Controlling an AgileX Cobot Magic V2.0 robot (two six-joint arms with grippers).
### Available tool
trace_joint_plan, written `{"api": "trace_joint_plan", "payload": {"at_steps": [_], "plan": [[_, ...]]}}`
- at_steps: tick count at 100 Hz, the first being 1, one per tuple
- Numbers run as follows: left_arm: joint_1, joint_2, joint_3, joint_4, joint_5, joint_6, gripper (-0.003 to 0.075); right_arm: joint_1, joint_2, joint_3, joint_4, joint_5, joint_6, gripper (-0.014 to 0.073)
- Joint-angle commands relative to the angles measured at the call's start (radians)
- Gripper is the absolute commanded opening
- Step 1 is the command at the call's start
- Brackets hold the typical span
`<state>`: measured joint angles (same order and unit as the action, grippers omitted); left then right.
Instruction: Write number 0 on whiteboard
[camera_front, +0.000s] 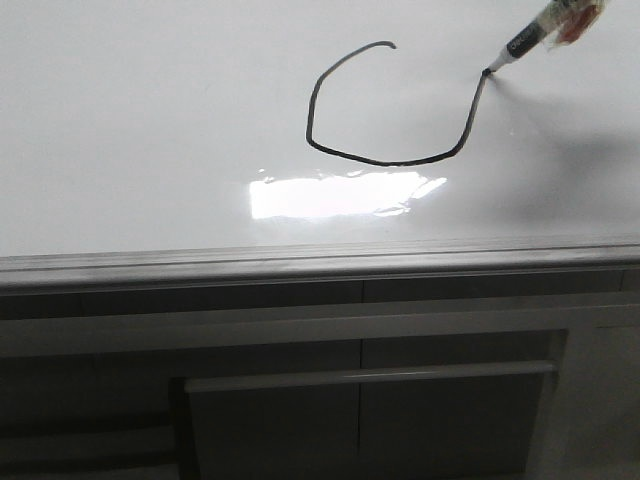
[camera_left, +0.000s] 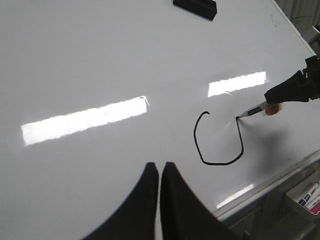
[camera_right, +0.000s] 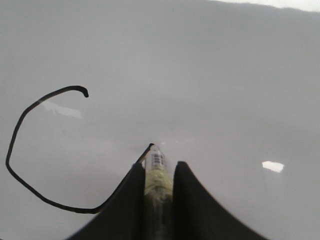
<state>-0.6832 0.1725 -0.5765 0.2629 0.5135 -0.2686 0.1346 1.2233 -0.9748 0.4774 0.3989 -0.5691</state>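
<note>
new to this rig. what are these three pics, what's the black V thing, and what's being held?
It is a two-armed robot drawing on a flat whiteboard. One picture looks forward over the board; the other two come from cameras on each wrist. The black V shapes are gripper fingers. The right gripper is shut on a marker, its tip on the board at the end of an unfinished number 0, open at the top. The left gripper holds nothing, fingers nearly together. A black block lies farther off, and spare markers sit in a bin past the edge.
</note>
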Motion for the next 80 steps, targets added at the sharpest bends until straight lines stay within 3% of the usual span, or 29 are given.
{"api": "trace_joint_plan", "payload": {"at_steps": [1, 39, 80], "plan": [[0.003, 0.013, -0.024, 0.002, -0.084, -0.009, -0.0020, 0.002, 0.020, -0.042, -0.085, -0.133, -0.008, -0.0046], [0.003, 0.013, -0.024, 0.002, -0.084, -0.009, -0.0020, 0.065, 0.124, -0.172, -0.078, -0.064, -0.001, -0.0046], [0.003, 0.013, -0.024, 0.002, -0.084, -0.009, -0.0020, 0.180, 0.194, -0.183, -0.076, -0.077, 0.001, -0.0046]]}}
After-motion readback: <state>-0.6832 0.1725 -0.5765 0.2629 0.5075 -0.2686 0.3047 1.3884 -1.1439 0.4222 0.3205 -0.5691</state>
